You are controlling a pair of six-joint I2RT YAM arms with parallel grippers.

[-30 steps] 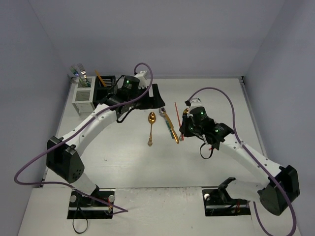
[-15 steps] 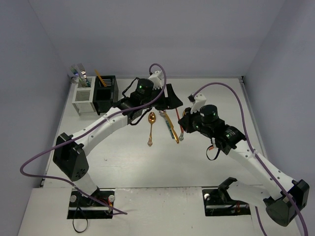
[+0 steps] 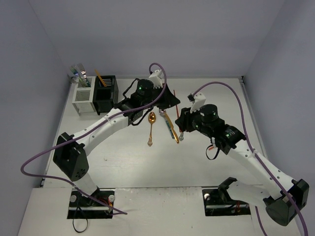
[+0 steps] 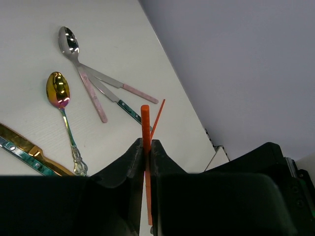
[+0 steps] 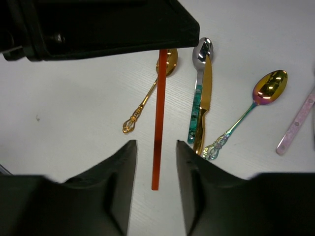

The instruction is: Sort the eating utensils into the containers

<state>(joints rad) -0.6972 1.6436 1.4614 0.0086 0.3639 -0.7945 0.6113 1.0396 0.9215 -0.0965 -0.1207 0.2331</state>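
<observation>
Far left, against the wall: white caddy [image 3: 82, 101] and black caddy [image 3: 106, 96], side by side and touching, each already holding a few utensils. An orange stick [image 3: 100, 77] slanting up out of the black one.

Step in hand, by the look of it: a hand-over of one chopstick [image 4: 145, 123], orange-red, above mid-table and well apart from the caddies. Left gripper [image 4: 145, 147] pinched narrow, the chopstick clamped between its pads. From the left wrist, long axis up and down the view, one blunt end poking past the jaw tips. From the right wrist, straight down the middle, upper part hidden under the left gripper, free end pointing in toward the right wrist. Tilt against the table hard to judge.

Loose on the table below: gold spoon [image 3: 151, 129], gold knife [image 3: 172, 130], more spoons and knives, a thin second chopstick [image 4: 157, 117].

Right gripper [image 5: 155, 147] partly parted, fingers [image 5: 120, 177] either side of the held chopstick with a gap each side, gripping nothing.

Next, probably: draw the right hand straight back without brushing the chopstick. Then swing the left arm to the caddies, stand the chopstick upright and lower it into a slot, likely in the black one.
</observation>
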